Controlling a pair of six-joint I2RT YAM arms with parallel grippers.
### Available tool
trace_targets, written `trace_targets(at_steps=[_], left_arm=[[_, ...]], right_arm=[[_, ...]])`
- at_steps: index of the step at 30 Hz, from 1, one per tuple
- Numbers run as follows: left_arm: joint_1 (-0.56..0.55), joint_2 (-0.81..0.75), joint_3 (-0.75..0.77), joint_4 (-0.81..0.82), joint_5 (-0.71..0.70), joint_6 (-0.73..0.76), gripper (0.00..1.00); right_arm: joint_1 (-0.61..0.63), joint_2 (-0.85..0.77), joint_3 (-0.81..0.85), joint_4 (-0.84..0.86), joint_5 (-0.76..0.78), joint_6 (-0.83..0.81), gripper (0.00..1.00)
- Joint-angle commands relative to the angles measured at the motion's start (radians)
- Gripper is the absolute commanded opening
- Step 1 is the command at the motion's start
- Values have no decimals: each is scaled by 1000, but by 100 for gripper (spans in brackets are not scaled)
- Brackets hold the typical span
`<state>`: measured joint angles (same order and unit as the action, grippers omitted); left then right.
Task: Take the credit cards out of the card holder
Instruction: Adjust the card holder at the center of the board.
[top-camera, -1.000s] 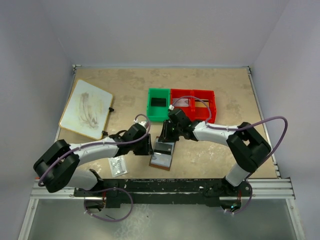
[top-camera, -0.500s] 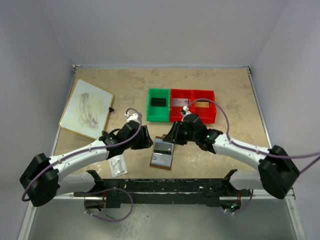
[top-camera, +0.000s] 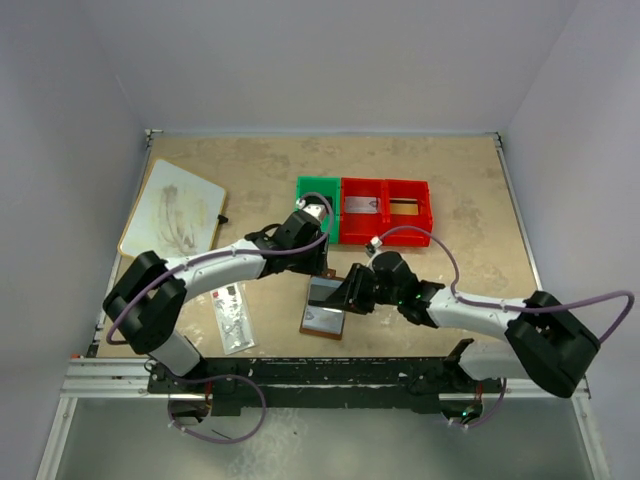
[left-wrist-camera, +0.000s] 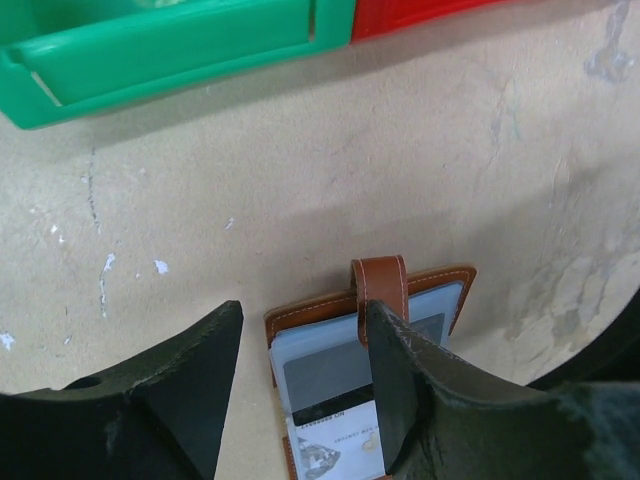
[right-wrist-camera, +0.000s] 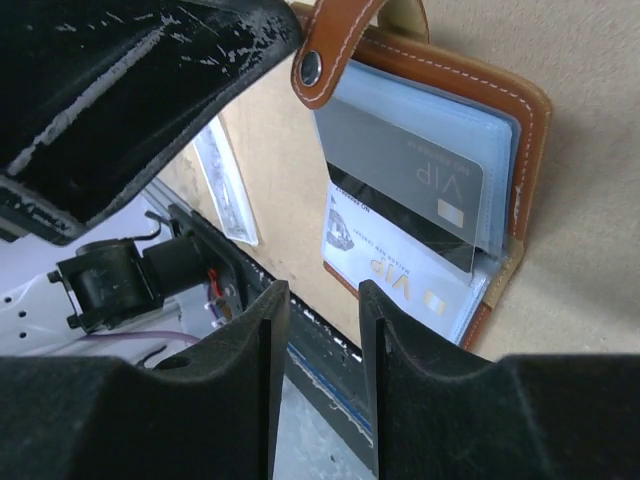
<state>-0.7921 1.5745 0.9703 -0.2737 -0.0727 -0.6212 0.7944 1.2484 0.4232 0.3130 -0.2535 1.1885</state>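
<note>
The brown card holder lies open on the table, its snap tab at the far edge. In the right wrist view a dark grey card sits in the upper bluish pocket and a pale silvery card in the lower one. My left gripper is open above the holder's far edge, its right finger by the tab. My right gripper is open and empty at the holder's near right side.
A green bin and a red bin stand just behind the holder; the red bin holds a grey and a tan flat piece. A clear speckled packet lies to the left. A white board lies far left.
My left gripper swung from the holder's left side to above its far edge. My right gripper moved from the far side down to the holder's near right. The holder stayed put.
</note>
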Motion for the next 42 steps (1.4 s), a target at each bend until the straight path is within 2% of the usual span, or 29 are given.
trace_targets(at_steps=[1,7,13,18,24,34,37,42], left_arm=[[4,22,57,-2,95,129,52],[7,47,73,-37,174,208,53],[44,128,151,-167,169,323,53],[112,159,206,-228,285,423,55],[116,239,302,-351,435,569,56],[116,338,334,-386,590,610,55],[115,351,336,-383,581,597,47],[117,322,315,-337,507,539,22]], right_arm=[[17,64,25,74,-41,12,37],[17,60,3,50,-8,6,37],[17,59,3,19,-18,-18,37],[17,64,12,3,-36,-44,37],[17,84,30,-9,-49,-72,37],[17,83,19,-11,-45,-79,37],[17,86,20,-11,-46,-82,37],[17,91,27,-21,-39,-86,37]])
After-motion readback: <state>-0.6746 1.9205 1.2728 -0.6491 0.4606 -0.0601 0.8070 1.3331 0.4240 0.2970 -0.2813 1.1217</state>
